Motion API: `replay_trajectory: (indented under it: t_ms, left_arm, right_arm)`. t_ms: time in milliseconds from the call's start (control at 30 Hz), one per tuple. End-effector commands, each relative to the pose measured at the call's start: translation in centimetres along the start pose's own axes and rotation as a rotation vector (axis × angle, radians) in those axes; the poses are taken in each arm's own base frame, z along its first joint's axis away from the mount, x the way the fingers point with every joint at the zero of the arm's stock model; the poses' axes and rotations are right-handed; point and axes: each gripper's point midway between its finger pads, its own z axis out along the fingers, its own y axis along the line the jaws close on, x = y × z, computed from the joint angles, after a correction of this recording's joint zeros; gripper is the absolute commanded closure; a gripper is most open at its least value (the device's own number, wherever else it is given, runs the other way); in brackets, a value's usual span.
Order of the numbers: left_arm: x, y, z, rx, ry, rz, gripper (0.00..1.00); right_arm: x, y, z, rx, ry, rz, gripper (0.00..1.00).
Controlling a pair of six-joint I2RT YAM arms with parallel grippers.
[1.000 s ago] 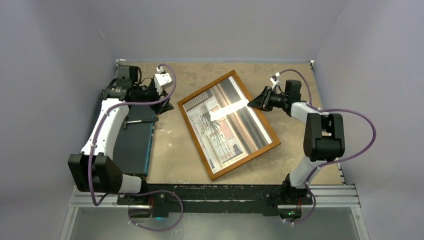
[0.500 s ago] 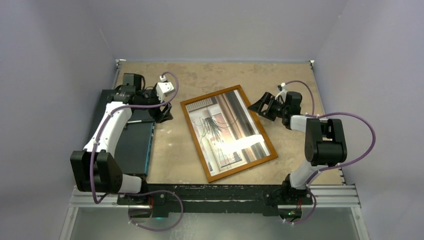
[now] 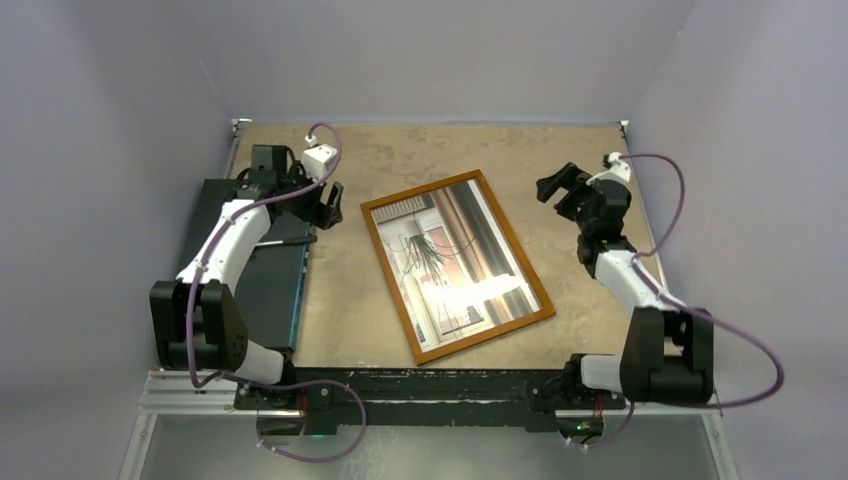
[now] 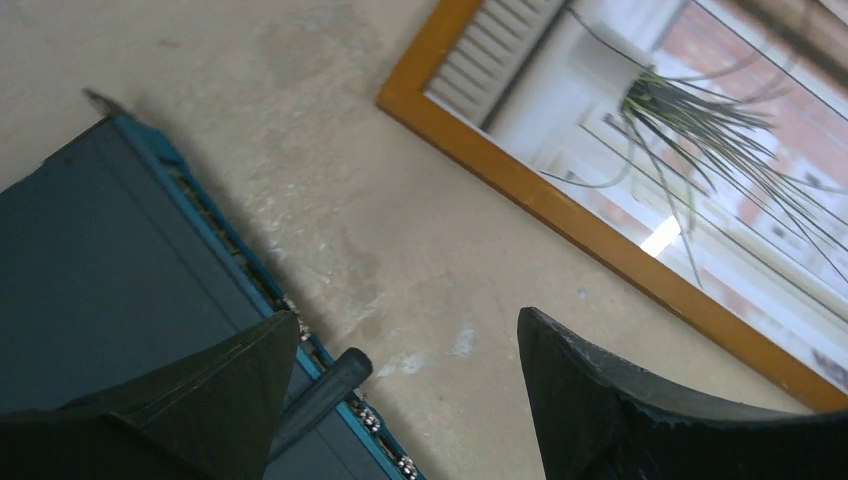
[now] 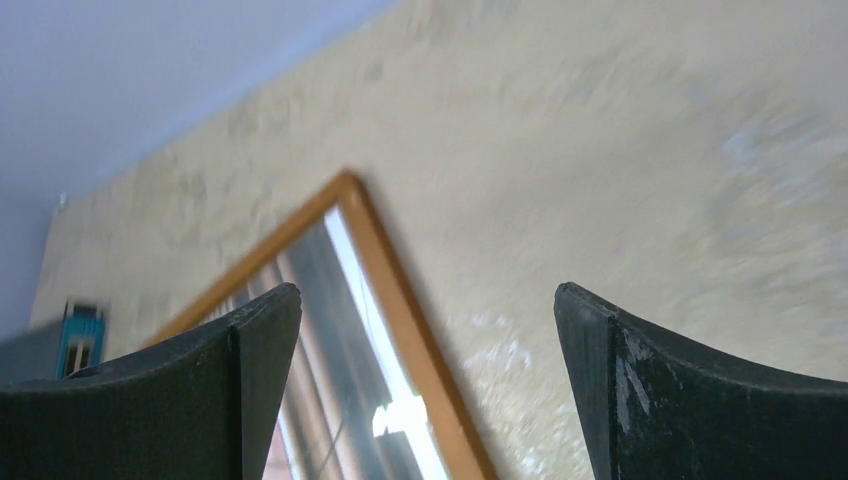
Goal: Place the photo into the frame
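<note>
The photo (image 3: 455, 265) lies flat inside the frame (image 3: 391, 284), and the frame lies on the table (image 3: 400, 150) about in its middle, turned a little so that its long sides run from far-left to near-right. The print shows the spiky plant and the brown stripes; on it I can read no letters. The left arm reaches forward from its base over the dark flat box (image 3: 255, 285), then bends to the right. The left gripper (image 3: 328, 205) points down at the bare table between the edge of the box and the far left corner of the frame, touching neither. Its jaws stand wide apart with nothing between them. A thin dark rod (image 4: 325, 385) lies on the box just beside one finger. The right arm goes up along the right side of the table, wrist lifted. The right gripper (image 3: 556, 184) hangs in the air near the far right corner of the frame, apart from it, jaws spread wide and holding nothing.
</note>
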Motion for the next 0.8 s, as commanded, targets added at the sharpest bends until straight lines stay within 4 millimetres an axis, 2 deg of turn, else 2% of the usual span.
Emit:
replay_trajectory:
  t_ms: [0, 133, 167, 367, 467, 633, 767]
  left_arm:
    - [-0.3, 5.3, 0.4, -0.278, -0.083, -0.167, 0.21]
    - [1.3, 7.0, 0.9, -0.366, -0.222, -0.191, 0.19]
    - [1.3, 7.3, 1.1, -0.391, -0.275, -0.185, 0.18]
    - [4.5, 7.6, 2.9, -0.456, -0.389, -0.186, 0.15]
    - [5.6, 8.1, 3.1, -0.511, -0.448, -0.187, 0.14]
    - [6.0, 8.5, 3.6, -0.53, -0.499, -0.223, 0.14]
    - [5.6, 9.2, 2.9, -0.589, -0.588, -0.222, 0.14]
  right_arm:
    - [-6.6, -2.2, -3.0, 0.153, -0.358, -0.058, 0.01]
    - [-6.4, -4.4, -3.3, 0.243, -0.403, -0.081, 0.01]
    - [-6.1, -4.7, -3.3, 0.245, -0.405, -0.091, 0.01]
    - [-5.1, -5.1, -3.9, 0.202, -0.45, -0.163, 0.01]
    - [-4.8, -6.4, -3.9, 0.22, -0.451, -0.144, 0.01]
    - [-5.0, -7.0, -4.8, 0.222, -0.519, -0.202, 0.01]
    - [-5.4, -7.3, -5.5, 0.22, -0.598, -0.244, 0.01]
